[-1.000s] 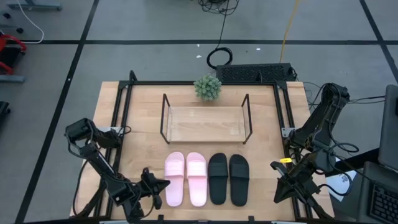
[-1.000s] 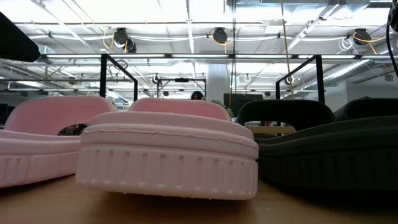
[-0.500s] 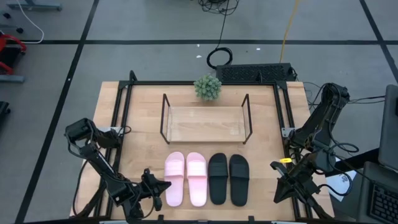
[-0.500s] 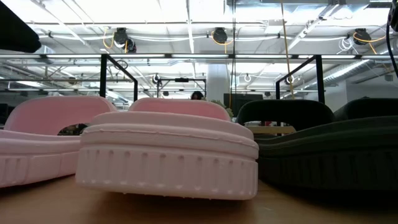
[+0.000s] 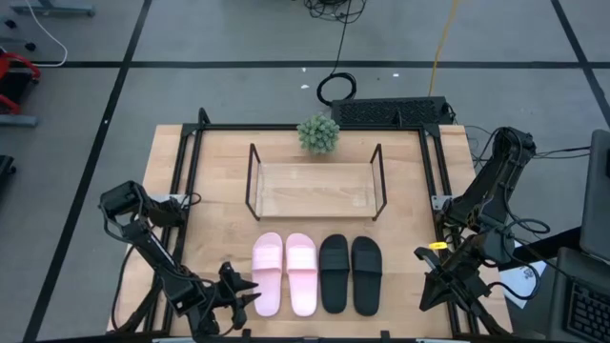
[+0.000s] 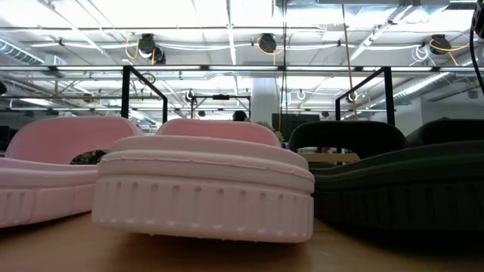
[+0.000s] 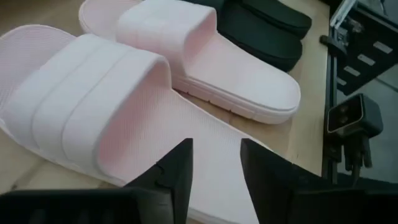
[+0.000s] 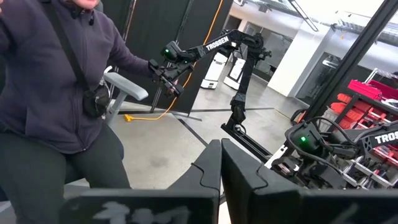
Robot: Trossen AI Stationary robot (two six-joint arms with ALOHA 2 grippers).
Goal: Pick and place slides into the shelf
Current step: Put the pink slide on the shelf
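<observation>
Four slides lie in a row, soles down, on the wooden table's near half: a pink pair (image 5: 267, 273) (image 5: 301, 273) and a black pair (image 5: 334, 273) (image 5: 366, 275). Beyond them stands the shelf (image 5: 315, 188), a wooden board with black rod frames at both ends. My left gripper (image 5: 250, 295) is open beside the near left end of the left pink slide (image 7: 93, 106). In its wrist view its fingers (image 7: 216, 144) stand over that slide's heel part, and I cannot tell whether they touch it. My right gripper (image 8: 221, 163) is shut, raised at the table's near right corner (image 5: 440, 278), and points off the table.
A small green plant (image 5: 318, 133) stands behind the shelf at the far edge. A black frame (image 5: 181, 191) runs round the tabletop. The low view's lower half is filled by the slides' heels (image 6: 204, 189). A person in a dark top (image 8: 56, 93) sits off the table's near side.
My left gripper has opened its fingers and turned a little in place next to the left pink slide. A dark shape at the upper left of the low view has gone. The slides and my right arm have kept still.
</observation>
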